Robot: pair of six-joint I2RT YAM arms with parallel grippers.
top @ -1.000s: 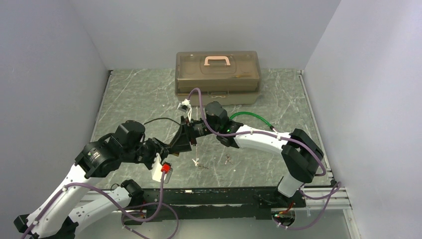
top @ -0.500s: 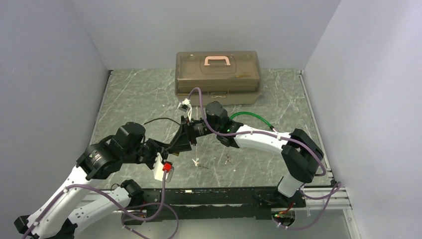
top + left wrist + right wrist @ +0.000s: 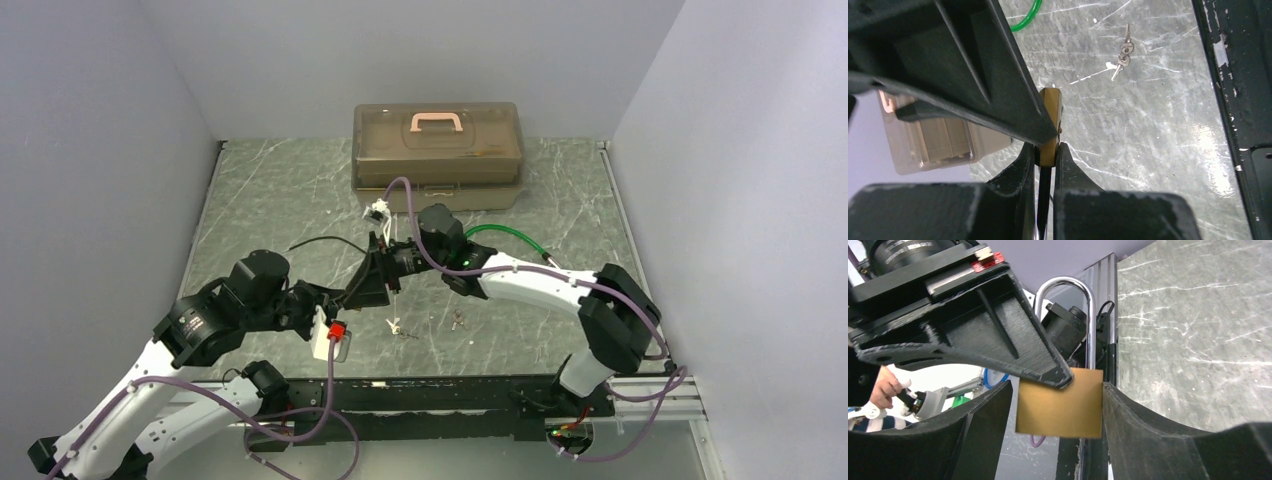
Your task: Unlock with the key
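Brass padlock (image 3: 1050,106) clamped in left gripper (image 3: 1047,150), right gripper (image 3: 1057,390) spread around it (gap one side), keys (image 3: 1122,52) lying apart

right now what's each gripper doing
Left gripper: closed on the padlock, gripping its broad faces.
Right gripper: open, fingers either side of the padlock with a gap on one side.

One brass padlock (image 3: 1060,402) and one brown lidded box (image 3: 438,155) (with a single pink handle (image 3: 436,122)). Key bunches number two: a left bunch (image 3: 397,327) and a right bunch (image 3: 458,321).
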